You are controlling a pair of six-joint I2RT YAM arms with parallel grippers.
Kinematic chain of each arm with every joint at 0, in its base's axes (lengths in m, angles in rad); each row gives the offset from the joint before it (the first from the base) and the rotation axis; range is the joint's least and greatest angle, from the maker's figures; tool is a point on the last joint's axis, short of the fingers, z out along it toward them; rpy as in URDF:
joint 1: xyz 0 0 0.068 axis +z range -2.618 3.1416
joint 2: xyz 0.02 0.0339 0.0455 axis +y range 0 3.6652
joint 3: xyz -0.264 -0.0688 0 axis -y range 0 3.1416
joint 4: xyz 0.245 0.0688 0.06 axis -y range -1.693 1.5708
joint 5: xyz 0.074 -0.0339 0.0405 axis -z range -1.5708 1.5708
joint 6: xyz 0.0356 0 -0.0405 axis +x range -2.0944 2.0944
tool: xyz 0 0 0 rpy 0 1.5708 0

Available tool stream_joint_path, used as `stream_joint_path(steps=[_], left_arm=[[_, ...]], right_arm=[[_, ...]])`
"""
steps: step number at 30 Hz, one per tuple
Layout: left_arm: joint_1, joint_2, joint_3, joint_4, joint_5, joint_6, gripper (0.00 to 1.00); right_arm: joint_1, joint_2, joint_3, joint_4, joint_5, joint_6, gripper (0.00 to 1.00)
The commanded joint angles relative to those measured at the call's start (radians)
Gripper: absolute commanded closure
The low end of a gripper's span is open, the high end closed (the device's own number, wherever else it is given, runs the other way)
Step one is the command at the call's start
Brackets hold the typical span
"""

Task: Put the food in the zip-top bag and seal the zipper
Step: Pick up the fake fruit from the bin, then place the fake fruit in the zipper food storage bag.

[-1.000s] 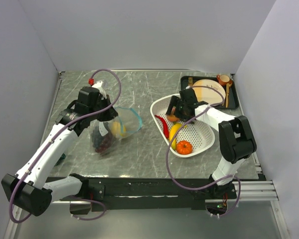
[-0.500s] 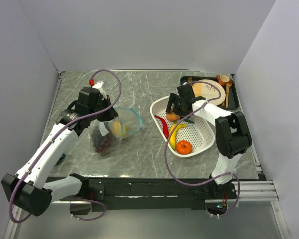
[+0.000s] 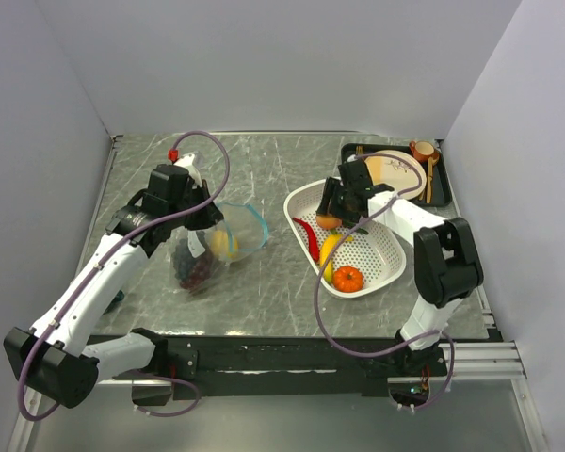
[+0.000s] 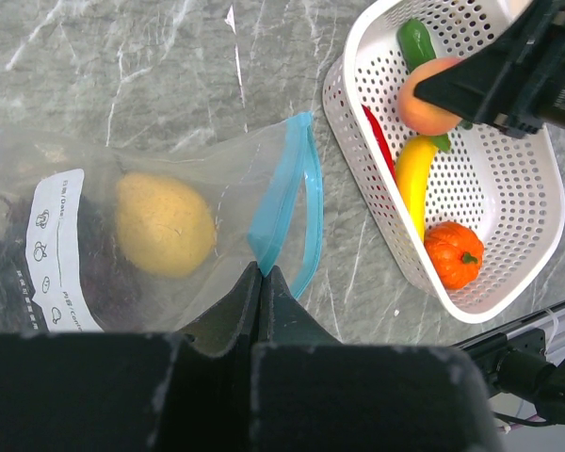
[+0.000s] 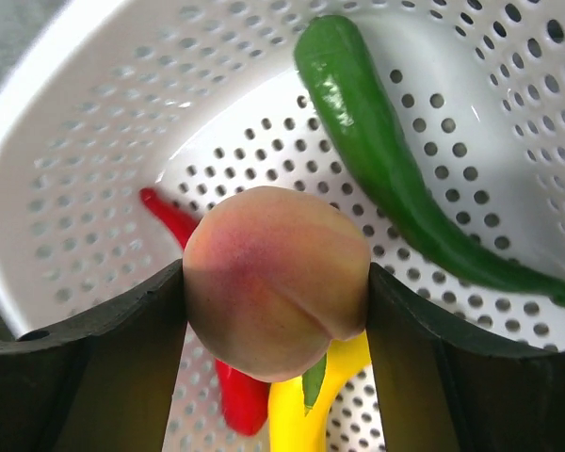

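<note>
The zip-top bag (image 3: 212, 247) lies open-mouthed on the table with a yellow lemon (image 4: 165, 224) and dark grapes (image 3: 196, 270) inside. My left gripper (image 4: 264, 271) is shut on the bag's mouth edge, right at the teal zipper (image 4: 297, 198). My right gripper (image 5: 275, 282) is over the white basket (image 3: 388, 262), shut on the peach (image 5: 275, 278), with both fingers pressed against its sides. Under the peach in the basket lie a banana (image 4: 414, 179), a red chili (image 5: 169, 212), a green chili (image 5: 386, 160) and an orange tomato (image 4: 452, 254).
A black tray (image 3: 443, 193) at the back right holds a beige plate (image 3: 395, 169), an orange cup (image 3: 423, 150) and a wooden spoon. Grey walls close in the table on three sides. The basket sits right of the bag's mouth.
My right gripper's jaws have closed in on the peach and shifted slightly over the basket. The left arm and the bag have not moved.
</note>
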Motion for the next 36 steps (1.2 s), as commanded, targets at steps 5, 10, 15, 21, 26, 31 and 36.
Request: stream_joint_path(steps=[5,10,15,21,26,31,36], left_arm=[[-0.004,-0.009,0.007,0.024,0.009,0.009,0.99],[-0.004,-0.009,0.006,0.024,0.011,0.014,0.99],[-0.004,-0.011,-0.001,0.039,0.02,0.011,0.99],[-0.004,0.006,-0.005,0.038,0.026,0.008,0.99],[-0.004,-0.02,-0.025,0.053,0.021,0.003,0.99],[-0.004,-0.02,-0.019,0.042,0.015,0.005,0.99],[-0.004,-0.021,-0.022,0.049,0.027,-0.001,0.99]], right_arm=[[-0.006,-0.121,0.002,0.001,-0.106,0.015,0.56],[-0.006,-0.138,0.039,-0.057,-0.179,-0.011,0.56],[0.003,-0.215,0.016,-0.056,-0.152,0.02,0.57],[0.15,-0.286,0.009,0.033,-0.181,0.058,0.6],[0.218,-0.259,0.017,0.11,-0.242,0.13,0.6],[0.288,-0.221,0.031,0.174,-0.287,0.158,0.6],[0.348,-0.138,0.103,0.153,-0.291,0.156,0.6]])
